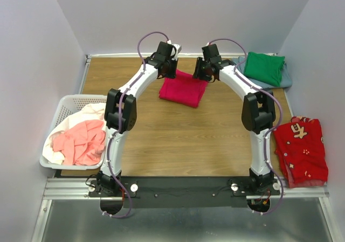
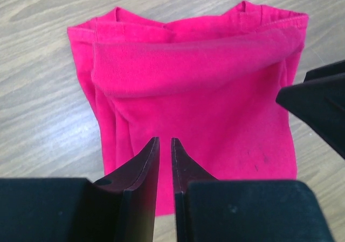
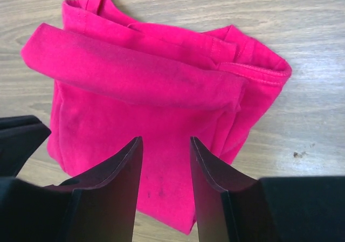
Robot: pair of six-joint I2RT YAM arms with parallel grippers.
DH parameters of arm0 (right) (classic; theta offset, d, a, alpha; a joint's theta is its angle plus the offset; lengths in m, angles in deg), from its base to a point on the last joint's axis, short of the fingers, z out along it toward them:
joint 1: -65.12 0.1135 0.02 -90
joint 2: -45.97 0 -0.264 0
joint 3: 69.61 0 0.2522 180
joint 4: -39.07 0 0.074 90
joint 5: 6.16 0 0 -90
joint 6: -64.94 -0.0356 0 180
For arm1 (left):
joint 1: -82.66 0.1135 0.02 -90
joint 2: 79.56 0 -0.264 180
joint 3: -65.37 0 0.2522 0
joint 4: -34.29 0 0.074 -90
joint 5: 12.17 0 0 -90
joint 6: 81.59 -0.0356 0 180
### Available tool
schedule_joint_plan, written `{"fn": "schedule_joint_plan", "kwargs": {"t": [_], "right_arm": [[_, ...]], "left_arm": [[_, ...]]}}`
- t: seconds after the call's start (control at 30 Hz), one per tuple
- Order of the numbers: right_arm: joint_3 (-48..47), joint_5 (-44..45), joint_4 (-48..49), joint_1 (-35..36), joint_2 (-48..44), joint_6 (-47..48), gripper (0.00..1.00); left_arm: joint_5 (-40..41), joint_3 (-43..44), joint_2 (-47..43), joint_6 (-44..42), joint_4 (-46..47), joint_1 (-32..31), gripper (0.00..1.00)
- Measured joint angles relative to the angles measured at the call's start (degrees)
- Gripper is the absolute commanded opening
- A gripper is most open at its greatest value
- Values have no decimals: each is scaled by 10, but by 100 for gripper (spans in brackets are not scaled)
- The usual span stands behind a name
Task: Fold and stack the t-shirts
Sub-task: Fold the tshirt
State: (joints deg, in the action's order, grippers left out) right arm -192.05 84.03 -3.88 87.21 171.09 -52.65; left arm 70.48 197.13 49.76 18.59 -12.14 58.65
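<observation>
Crimson-pink t-shirt [image 1: 183, 90] lies flat on the wood table [image 1: 161, 139], far centre, between the two wrists. It's folded into a rough rectangle of several layers. A thick rolled fold runs across its width, and stitched hems and layered edges show along the side away from the wrist cameras. Edges aren't square: one side is bunched into narrow pleats, and one corner sticks out past the rest. A few small dark specks sit on the cloth near the edge closest to the wrist cameras. Left gripper [image 2: 165, 140] is over that near edge with its jaws drawn to a narrow slit, not touching. No cloth is visibly pinched between them. Right gripper [image 3: 166, 140] is over the same edge from the other side, jaws moderately apart with nothing between them. Each wrist view shows the other gripper at the frame edge, so the two are near each other. Other shirts: the green t-shirt [image 1: 264, 68] sits folded on the grey-blue t-shirt [image 1: 288, 80] at the far right corner. The salmon-pink t-shirt [image 1: 83, 142] and white t-shirt [image 1: 54, 153] are heaped unfolded in the white basket [image 1: 63, 103] at the left edge. A red patterned cloth [image 1: 302, 150] lies at the near right edge of the table.
</observation>
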Motion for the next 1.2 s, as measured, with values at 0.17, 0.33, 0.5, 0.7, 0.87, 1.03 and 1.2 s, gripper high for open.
{"fn": "schedule_joint_plan", "kwargs": {"t": [0.17, 0.33, 0.5, 0.7, 0.87, 1.03, 1.2], "right_arm": [[-20, -11, 0, -2, 29, -1, 47], [-38, -20, 0, -2, 56, -4, 47], [-57, -17, -1, -2, 83, -4, 47], [-99, 10, 1, -7, 132, 0, 47], [-110, 28, 2, -14, 147, 0, 47], [-111, 52, 4, -32, 149, -10, 47], [-110, 61, 4, -50, 149, -20, 47]], "left_arm": [[0, 41, 38, -1, -2, 0, 22], [0, 83, 86, 1, -3, 1, 21], [3, 102, 126, 10, 6, 2, 21], [16, 158, 173, 36, 40, 3, 21], [33, 166, 174, 58, 81, 5, 21], [47, 155, 174, 70, 104, 10, 22], [67, 135, 171, 71, 99, 18, 22]]}}
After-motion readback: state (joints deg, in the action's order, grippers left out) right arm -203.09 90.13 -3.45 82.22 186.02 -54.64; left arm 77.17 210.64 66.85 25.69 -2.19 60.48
